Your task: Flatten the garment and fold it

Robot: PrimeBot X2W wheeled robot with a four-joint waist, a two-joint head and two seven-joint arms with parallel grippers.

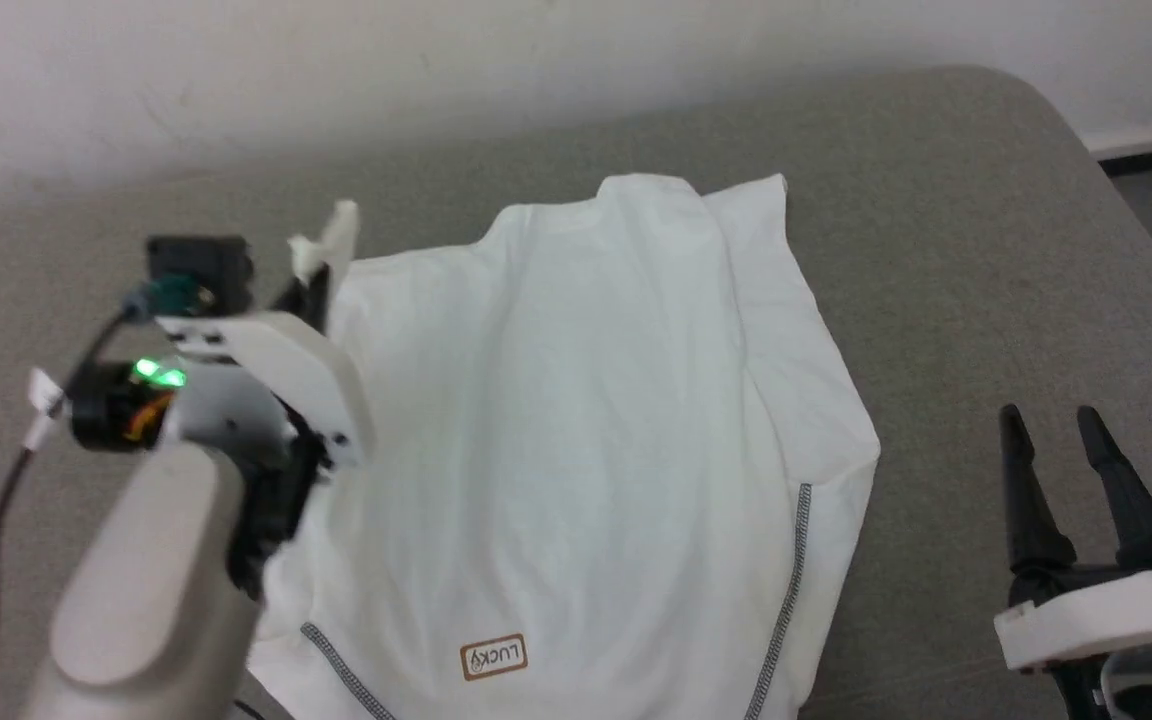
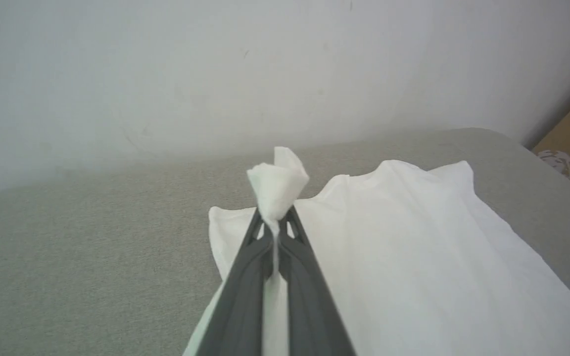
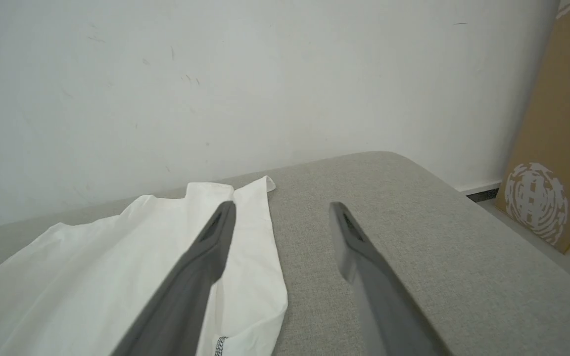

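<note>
The support is a grey fabric-covered surface (image 1: pixel 936 250) with a rounded corner. A white thin-fabric T-shirt (image 1: pixel 586 430) lies spread on it.

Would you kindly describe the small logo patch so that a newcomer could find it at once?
A white thin-fabric T-shirt lies spread on the grey padded surface. Near its edge closest to the head camera sits a small brown-outlined rectangular patch, between two grey stitched seams; it alone bears brown lettering.

Grey padded surface (image 1: pixel 936 250) meets white wall (image 1: pixel 236 80); printed cardboard box (image 3: pixel 557 123) beside.
</note>
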